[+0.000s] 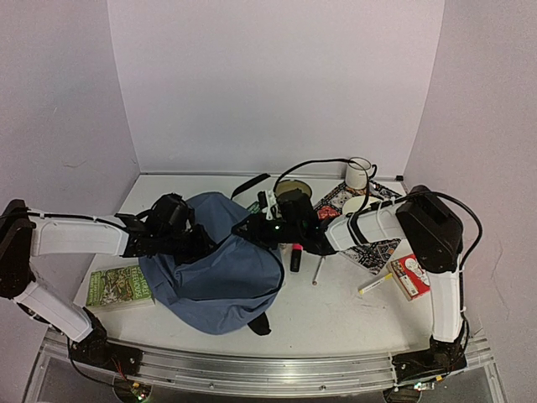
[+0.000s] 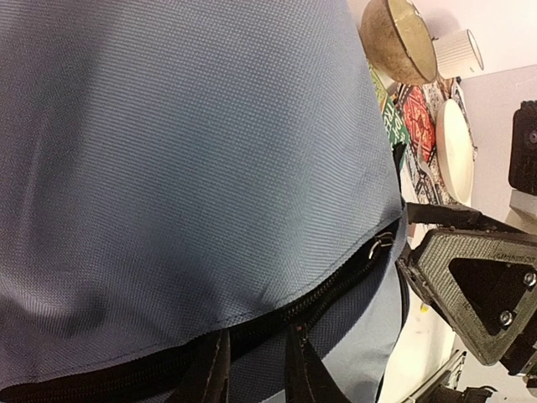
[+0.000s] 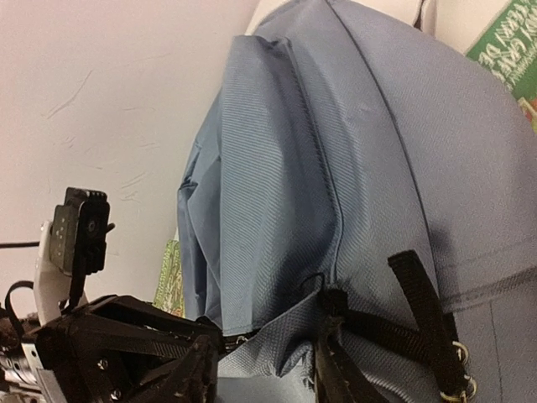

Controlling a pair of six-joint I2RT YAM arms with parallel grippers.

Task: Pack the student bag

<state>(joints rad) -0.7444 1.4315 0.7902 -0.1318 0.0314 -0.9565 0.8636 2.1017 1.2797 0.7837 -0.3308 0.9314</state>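
The student bag (image 1: 222,285) lies slumped on the white table (image 1: 336,315), left of the middle, its near end reaching towards the table's near edge. A green book (image 1: 120,285) lies flat just left of it, partly tucked under the fabric. To the right, well apart from the bag, a red-and-white box (image 1: 409,275) lies near a pale pen (image 1: 375,284). A white pen (image 1: 319,270) and a red-and-black marker (image 1: 295,257) lie closer to the bag.

Farther back, both arms meet over the bag's far part. The left gripper (image 2: 256,361) stands open at the bag's edge by the black zip. The right gripper (image 1: 247,227) sits at the bag's far right edge. Its fingers stand apart, released, with blue fabric between them.

Beyond, on the right, a patterned mat (image 1: 377,250) carries a white plate (image 2: 457,151). A brown bowl (image 2: 401,38) and a white cup (image 1: 358,175) stand farthest back.
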